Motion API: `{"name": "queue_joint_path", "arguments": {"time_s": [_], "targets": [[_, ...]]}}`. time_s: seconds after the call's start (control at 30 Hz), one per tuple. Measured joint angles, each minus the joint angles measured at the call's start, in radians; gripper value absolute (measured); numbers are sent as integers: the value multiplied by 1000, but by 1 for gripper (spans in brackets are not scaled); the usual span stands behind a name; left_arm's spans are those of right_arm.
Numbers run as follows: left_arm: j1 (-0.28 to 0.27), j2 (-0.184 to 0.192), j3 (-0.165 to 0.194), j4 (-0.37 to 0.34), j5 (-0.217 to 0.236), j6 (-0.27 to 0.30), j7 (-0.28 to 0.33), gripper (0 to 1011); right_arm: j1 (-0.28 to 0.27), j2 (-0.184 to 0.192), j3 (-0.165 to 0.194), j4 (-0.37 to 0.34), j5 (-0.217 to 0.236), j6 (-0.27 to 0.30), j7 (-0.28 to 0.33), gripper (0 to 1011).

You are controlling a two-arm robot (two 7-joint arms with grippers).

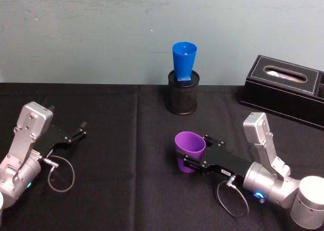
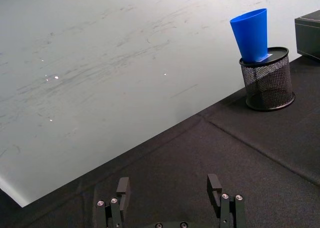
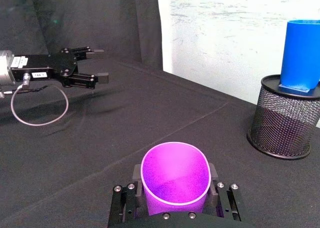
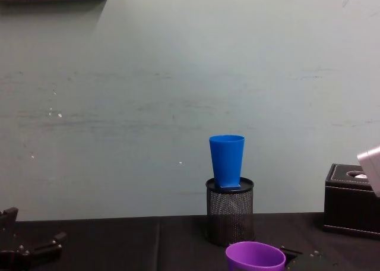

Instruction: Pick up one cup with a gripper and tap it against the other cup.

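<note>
The purple cup (image 3: 175, 180) stands upright between your right gripper's (image 1: 196, 151) jaws, which are closed on its two sides just below the rim. Whether it is off the table (image 1: 126, 190) yet cannot be told. The blue cup (image 1: 184, 61) is well apart, farther back, with its base on the flat top of the mesh holder (image 1: 183, 97). Raise the purple cup above the holder's rim before you go forward, so wall meets wall. Touch lightly, because the blue cup looks loosely perched and could tip. Your left gripper (image 1: 81, 129) rests at the table's left, jaws open and empty; leave it there.
</note>
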Motion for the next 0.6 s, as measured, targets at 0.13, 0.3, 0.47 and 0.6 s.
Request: {"name": "queue_joint_path", "arguments": {"time_s": [0.13, 0.3, 0.47, 0.6], "targets": [[0, 0, 0, 0, 0, 0, 0, 1011, -3, 5, 5, -11, 8, 9, 2, 724], [0, 0, 0, 0, 0, 0, 0, 1011, -10, 23, 21, -70, 31, 56, -5, 724], [0, 0, 0, 0, 0, 0, 0, 1011, 0, 41, 29, -128, 44, 108, -23, 724], [0, 0, 0, 0, 0, 0, 0, 1012, 20, 52, 31, -161, 55, 148, -27, 724]]}}
